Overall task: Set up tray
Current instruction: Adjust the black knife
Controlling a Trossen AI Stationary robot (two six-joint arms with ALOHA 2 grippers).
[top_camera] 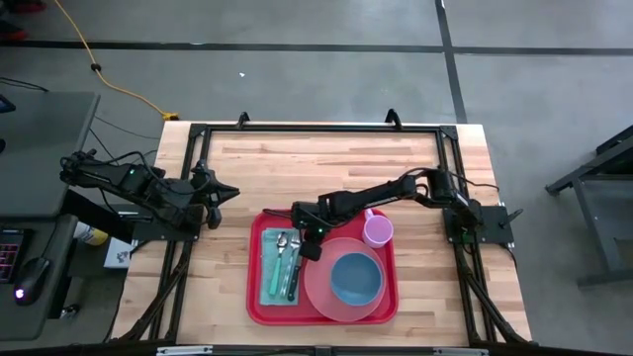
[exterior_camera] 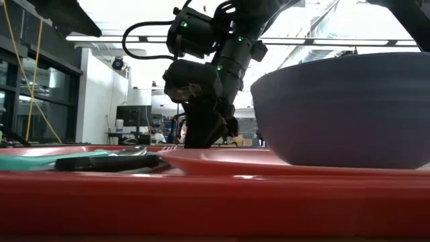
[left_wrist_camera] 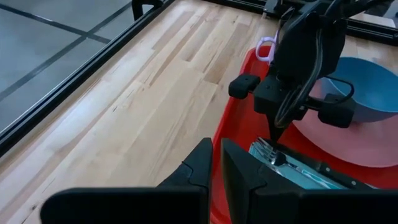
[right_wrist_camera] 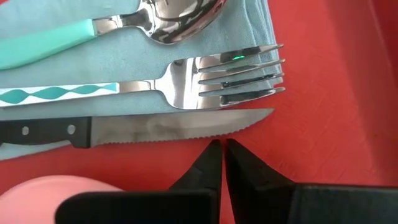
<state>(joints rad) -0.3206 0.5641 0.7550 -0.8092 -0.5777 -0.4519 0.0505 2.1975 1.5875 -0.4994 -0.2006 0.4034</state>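
Scanning from the left, you are seeing the left gripper (top_camera: 229,191) waiting off the tray over bare wood at about nine o'clock on the table (top_camera: 326,158), its fingers (left_wrist_camera: 200,165) sitting close together with only a thin gap and pinching nothing. The red tray (top_camera: 255,297) is lying toward six o'clock, carrying a teal napkin (top_camera: 269,282) with spoon (right_wrist_camera: 155,18), fork (right_wrist_camera: 205,78) and knife (right_wrist_camera: 149,127), then the pink plate (top_camera: 318,292), blue bowl (top_camera: 356,279) and purple cup (top_camera: 377,231). The right gripper (top_camera: 309,242) is hovering just over the knife's tip, fingers (right_wrist_camera: 208,163) pressed together, empty.
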